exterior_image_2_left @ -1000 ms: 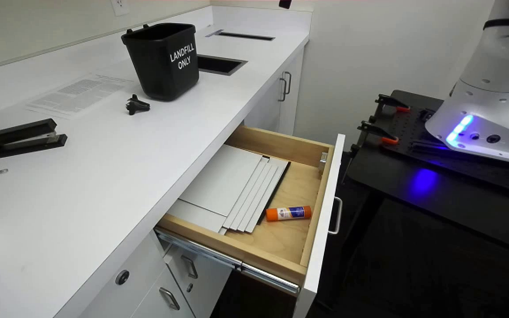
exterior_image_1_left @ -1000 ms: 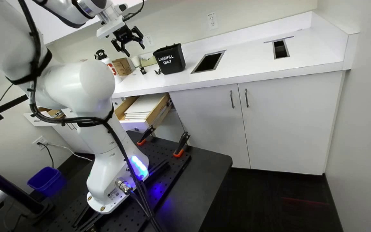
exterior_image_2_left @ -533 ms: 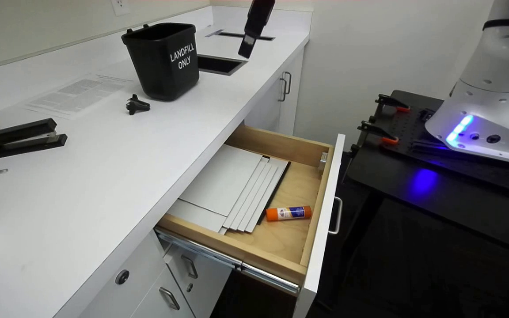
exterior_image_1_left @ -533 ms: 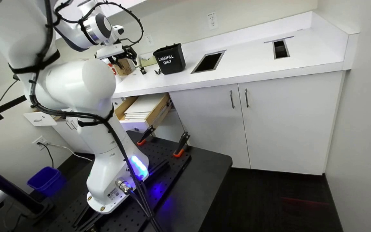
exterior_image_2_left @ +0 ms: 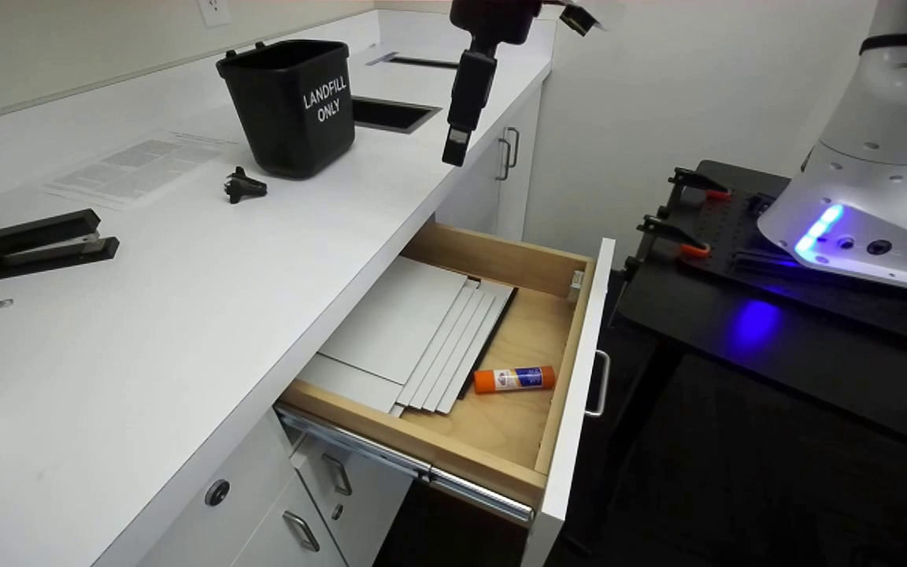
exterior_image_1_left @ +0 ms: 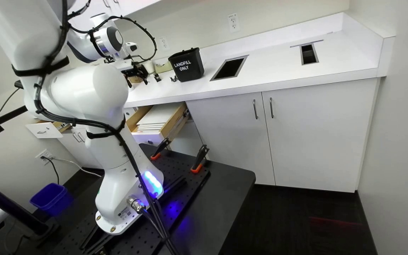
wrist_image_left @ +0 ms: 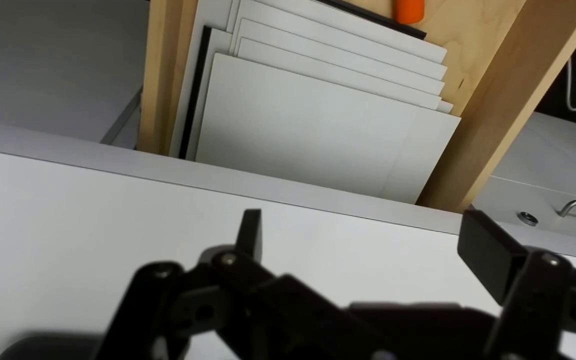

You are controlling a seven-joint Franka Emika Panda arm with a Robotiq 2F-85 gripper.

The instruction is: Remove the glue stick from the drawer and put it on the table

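Observation:
The glue stick [exterior_image_2_left: 514, 379], orange with a white and blue label, lies on the bare floor of the open drawer [exterior_image_2_left: 501, 264], near its front panel. In the wrist view only its orange end [wrist_image_left: 409, 10] shows, at the top edge. In an exterior view the drawer [exterior_image_1_left: 174, 120] shows, but the stick is hidden there. My gripper [wrist_image_left: 360, 235] is open and empty, its jaws wide apart above the white table [wrist_image_left: 93, 225]. It also shows in an exterior view [exterior_image_1_left: 138, 82], above the countertop. The stick is apart from the gripper, beyond the counter edge.
Flat white panels [exterior_image_2_left: 398, 315] are stacked in the drawer beside the stick. A black landfill bin [exterior_image_2_left: 292, 114], a staple remover [exterior_image_2_left: 245, 187] and a stapler [exterior_image_2_left: 28, 246] stand on the table. The table has a rectangular cutout [exterior_image_2_left: 390, 116]. The counter's front edge overhangs the drawer.
My gripper has come down from high above the counter, and more of it shows in one exterior view. It stays open. The glue stick and the drawer have not moved.

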